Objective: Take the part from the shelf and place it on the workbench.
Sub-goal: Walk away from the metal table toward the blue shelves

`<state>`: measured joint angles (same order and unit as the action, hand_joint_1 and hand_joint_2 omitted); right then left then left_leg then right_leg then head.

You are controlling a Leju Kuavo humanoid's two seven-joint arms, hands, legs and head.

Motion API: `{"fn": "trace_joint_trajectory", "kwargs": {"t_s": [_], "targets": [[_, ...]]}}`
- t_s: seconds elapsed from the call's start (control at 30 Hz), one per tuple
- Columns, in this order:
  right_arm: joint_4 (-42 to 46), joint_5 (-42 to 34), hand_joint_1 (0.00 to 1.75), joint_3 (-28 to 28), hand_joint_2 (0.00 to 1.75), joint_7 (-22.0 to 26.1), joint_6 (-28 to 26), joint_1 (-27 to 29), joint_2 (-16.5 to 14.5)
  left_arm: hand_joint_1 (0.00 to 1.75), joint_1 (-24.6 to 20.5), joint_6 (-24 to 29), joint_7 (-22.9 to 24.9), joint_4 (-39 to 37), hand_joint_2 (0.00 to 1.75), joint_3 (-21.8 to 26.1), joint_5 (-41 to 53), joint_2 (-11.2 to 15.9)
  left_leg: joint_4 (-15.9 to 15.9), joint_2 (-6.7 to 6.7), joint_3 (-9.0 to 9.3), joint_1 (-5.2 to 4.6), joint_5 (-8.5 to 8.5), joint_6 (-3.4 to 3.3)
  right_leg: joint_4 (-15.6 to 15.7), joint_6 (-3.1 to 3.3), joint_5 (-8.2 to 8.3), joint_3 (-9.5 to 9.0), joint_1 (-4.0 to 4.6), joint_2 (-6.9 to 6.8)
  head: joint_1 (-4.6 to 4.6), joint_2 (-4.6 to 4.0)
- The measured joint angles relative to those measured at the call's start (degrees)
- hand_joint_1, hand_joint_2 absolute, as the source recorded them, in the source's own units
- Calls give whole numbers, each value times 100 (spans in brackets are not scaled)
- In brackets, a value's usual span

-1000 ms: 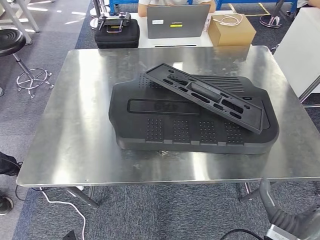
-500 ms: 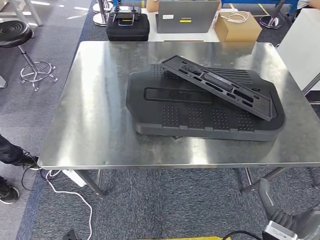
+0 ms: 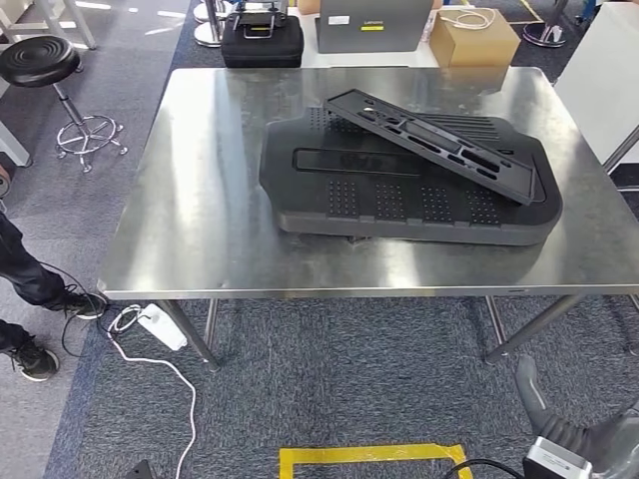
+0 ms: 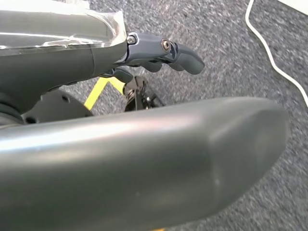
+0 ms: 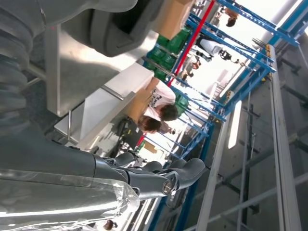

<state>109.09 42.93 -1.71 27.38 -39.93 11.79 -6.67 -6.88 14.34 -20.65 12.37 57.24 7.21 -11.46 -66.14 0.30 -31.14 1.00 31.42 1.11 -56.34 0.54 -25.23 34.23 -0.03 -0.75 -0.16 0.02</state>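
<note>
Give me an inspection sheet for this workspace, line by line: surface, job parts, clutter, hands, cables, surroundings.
Surface: steel workbench, bare metal with streaky reflections.
Job's things: large black panel lies flat on the workbench; narrow black slotted part rests tilted across its top.
Clutter: black carry case, laptop and cardboard box on the table beyond.
Hands: left hand hangs above the carpet, holding nothing; right hand holds nothing, fingers extended.
Cables: white cable and power strip on the floor under the bench's near left corner.
Surroundings: grey carpet, yellow floor tape, black stool, a person's legs at left.
</note>
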Motion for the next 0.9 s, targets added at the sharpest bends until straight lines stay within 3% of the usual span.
{"fn": "trace_joint_trajectory", "kwargs": {"t_s": [0.07, 0.1, 0.17, 0.2, 0.23, 0.27, 0.33, 0.37, 0.4, 0.43, 0.47, 0.53, 0.6, 0.67, 0.7, 0.73, 0.77, 0.83, 0.87, 0.9], "targets": [[-1, 2, 0, -2, 175, -1, -1, 1, 1, 0, -12, -1, -1, 0, 0, 1, 0, 2, 687, -4, 438, 7, 89, -23, -176, -68, 39, 177, -10, 5, 3, 0], [0, 4, 0, -3, 175, -1, -2, 2, 1, 0, -15, -1, -1, 0, 0, 1, 0, 3, 839, -7, 518, -9, 164, -63, -225, -106, 70, 222, -10, 7, 4, 0], [-1, 8, 0, -4, 175, -1, -3, 9, 1, 0, -3, -2, -3, 0, 0, 4, 0, 4, 847, 0, 483, -32, 141, -178, -253, -176, 138, 250, -26, 11, 9, 0], [-2, 9, 0, -4, 175, -1, -2, 16, 1, 0, 1, -2, -2, 0, 0, 5, 0, 4, 838, 11, 442, -36, 92, -233, -290, -205, 80, 274, -37, 17, 11, 0], [-2, 8, 0, -5, 175, -2, -2, 22, 1, 0, 3, -2, -1, 0, 0, 7, 0, 4, 838, 24, 391, -35, 37, -286, -393, -230, -70, 315, -47, 23, 16, 0], [-3, 8, 0, -4, 175, -2, -2, 26, 1, 0, 0, -2, -1, 0, 0, 8, 0, 4, 840, 36, 319, -37, -29, -333, -618, -254, -330, 384, -56, 28, 19, 0], [-8, 8, 0, -2, 175, -5, -2, 30, 2, 0, -5, -5, 0, 0, 0, 9, 0, 5, 833, 43, 153, -71, -161, -381, -1327, -286, -902, 542, -59, 31, 22, 0], [-14, 9, 0, -1, 175, -7, -2, 32, 3, 0, -5, -6, -1, 0, 0, 9, 0, 7, 830, 45, 62, -93, -227, -396, -1665, -286, -1052, 576, -59, 31, 22, 0], [-19, 9, 0, -1, 175, -8, -2, 34, 4, 0, -4, -7, -1, 0, 0, 9, 0, 8, 829, 47, -22, -118, -291, -406, -1844, -274, -1055, 535, -54, 33, 22, 0], [-23, 9, 0, -1, 175, -8, -2, 34, 4, 0, -3, -7, -1, 0, 0, 9, 0, 9, 828, 47, -102, -145, -351, -416, -1821, -243, -949, 402, -45, 37, 22, 0], [-25, 9, 0, -1, 175, -8, -2, 32, 5, 0, -2, -7, -1, 0, 0, 9, 0, 9, 828, 44, -175, -174, -411, -424, -1590, -188, -794, 171, -25, 43, 22, 0], [-15, 10, 0, -2, 175, -8, -3, 22, 6, 0, -4, -11, -2, 1, 0, 9, 0, -2, 827, 36, -277, -208, -517, -423, -685, -16, -629, -492, 67, 70, 16, 0], [-1, 13, 0, -1, 175, -8, -3, 11, 7, 0, -3, -22, -1, 2, 0, 9, 1, -18, 829, 32, -329, -205, -616, -384, 62, 100, -675, -974, 156, 92, 5, 0], [4, 13, 0, 0, 175, -8, -3, 13, 8, 0, -1, -30, 2, 2, 0, 11, 0, -23, 841, 31, -372, -182, -710, -327, 290, 129, -643, -1048, 182, 87, 3, 0], [2, 11, 0, 1, 175, -9, -2, 12, 9, 0, 1, -30, 1, 2, 0, 13, 1, -19, 828, 22, -410, -175, -691, -302, 327, 142, -568, -1013, 180, 70, 4, 0], [0, 10, 0, 4, 175, -14, -1, 8, 10, 0, 5, -26, 0, 2, 0, 15, 1, -15, 749, 9, -465, -174, -568, -276, 364, 168, -484, -960, 164, 54, 5, 0], [-4, 9, 0, 7, 131, -23, -1, 3, 12, 0, 9, -22, -1, 2, 0, 18, 1, -11, 572, -4, -541, -173, -342, -250, 392, 179, -399, -884, 145, 38, 2, 0], [-14, -4, 0, 15, 44, -68, 0, 6, 18, 0, 12, -17, -4, 2, 0, 21, 0, -1, -74, -13, -710, -130, 232, -191, 359, 188, -278, -687, 136, 25, -4, 0], [-22, -19, 0, 22, 0, -99, 0, 12, 26, 0, 12, -17, -5, 2, 0, 21, 0, 3, -433, -13, -766, -102, 367, -159, 338, 170, -226, -585, 133, 17, -5, 0], [-32, -42, 0, 38, 0, -139, 0, 16, 41, 0, 13, -16, -7, 2, 0, 22, 0, 6, -710, -12, -779, -75, 335, -126, 313, 149, -175, -482, 125, 9, -4, 0]]}}
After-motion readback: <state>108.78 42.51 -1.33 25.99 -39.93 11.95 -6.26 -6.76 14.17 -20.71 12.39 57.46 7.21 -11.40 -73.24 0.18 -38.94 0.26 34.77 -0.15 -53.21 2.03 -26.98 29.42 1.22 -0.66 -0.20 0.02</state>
